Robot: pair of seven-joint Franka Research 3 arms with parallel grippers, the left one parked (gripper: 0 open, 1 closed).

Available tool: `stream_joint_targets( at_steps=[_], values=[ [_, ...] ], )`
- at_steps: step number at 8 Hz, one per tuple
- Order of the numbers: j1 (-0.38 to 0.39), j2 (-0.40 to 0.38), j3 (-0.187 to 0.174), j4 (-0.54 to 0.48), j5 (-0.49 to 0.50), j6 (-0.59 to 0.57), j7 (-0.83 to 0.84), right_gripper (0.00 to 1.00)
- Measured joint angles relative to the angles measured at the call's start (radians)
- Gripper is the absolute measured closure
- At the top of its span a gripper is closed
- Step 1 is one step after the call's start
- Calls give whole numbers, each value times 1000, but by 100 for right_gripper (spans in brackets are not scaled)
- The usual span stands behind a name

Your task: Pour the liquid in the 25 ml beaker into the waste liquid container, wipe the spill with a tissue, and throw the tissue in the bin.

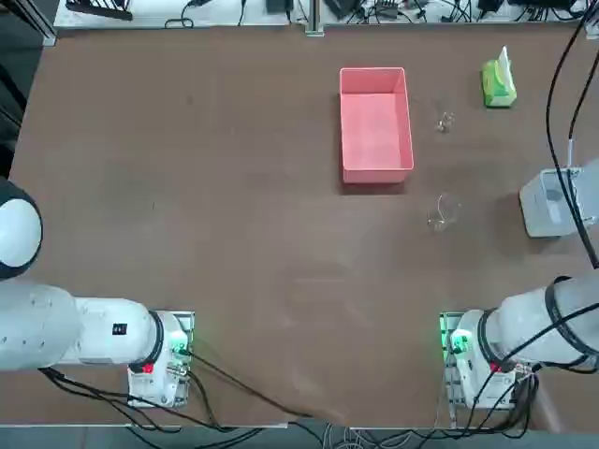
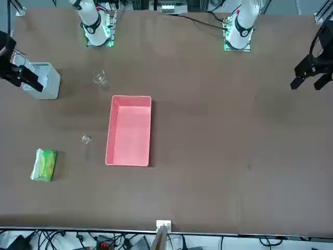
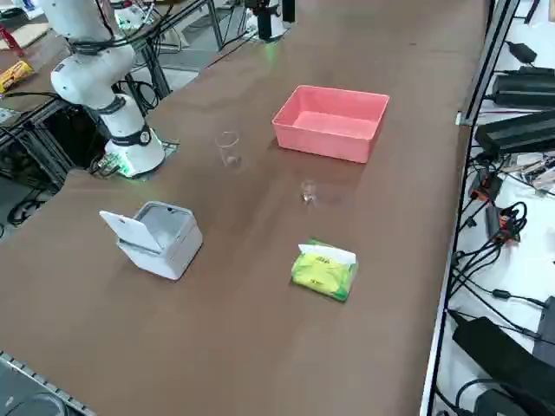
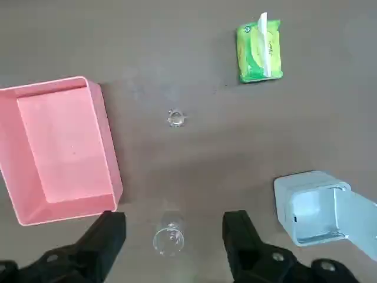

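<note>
Jaws of the right gripper [image 4: 174, 231] stand wide apart and empty, hanging high above the surface [image 1: 234, 234]. Two clear glass beakers stand on it: the larger beaker [image 4: 168, 237] lies directly below the gap between the jaws, and the 25 ml beaker [image 4: 175, 118] stands farther out, well apart from them. Both are faint against the brown top, and whether either holds liquid cannot be told. One pink waste liquid container [image 4: 59, 147] sits beside the beakers, touching neither. One pale grey bin [image 4: 315, 207] stands on the beakers' other side, its lid flipped open. Farthest out lies one green tissue pack [image 4: 259, 52], with a white tissue [image 4: 263, 26] poking from its top.
</note>
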Motion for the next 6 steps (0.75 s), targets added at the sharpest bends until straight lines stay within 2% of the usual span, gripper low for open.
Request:
stream_joint_targets(
  at_steps=[6],
  values=[
    [-8,25,-2,-10,0,4,-34,0]
  ],
)
